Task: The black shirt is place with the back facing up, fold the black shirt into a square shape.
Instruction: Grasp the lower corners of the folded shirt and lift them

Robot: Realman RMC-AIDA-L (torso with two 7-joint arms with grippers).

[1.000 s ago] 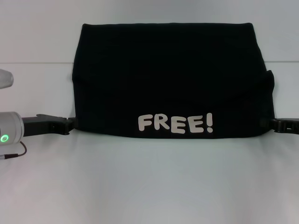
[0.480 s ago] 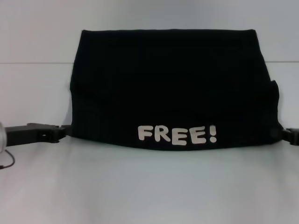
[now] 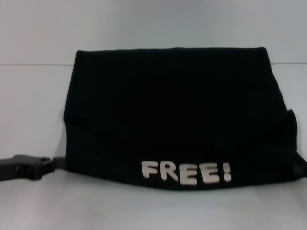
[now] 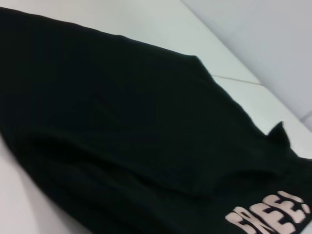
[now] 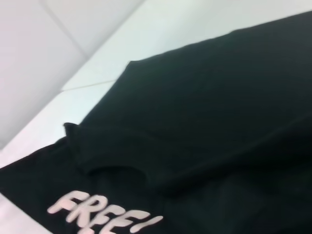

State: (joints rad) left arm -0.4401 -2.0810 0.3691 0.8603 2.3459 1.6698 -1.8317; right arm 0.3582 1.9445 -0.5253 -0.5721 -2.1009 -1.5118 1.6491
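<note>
Two pincers sit at the black shirt's (image 3: 172,115) near corners. The left pincer (image 3: 55,164) meets the cloth; its grip is hidden, cannot tell. The right pincer (image 3: 300,170) is mostly cut off, grip unreadable. The shirt lies folded on the white worktop (image 3: 96,206), long axis left-right, "FREE!" lettering (image 3: 186,173) along its near edge. Wrist views alone show a layered fold and sleeve tip (image 5: 73,130).

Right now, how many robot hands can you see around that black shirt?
2. The left hand is at the black shirt's near left corner; the right hand barely shows at the near right corner, mostly out of frame.
</note>
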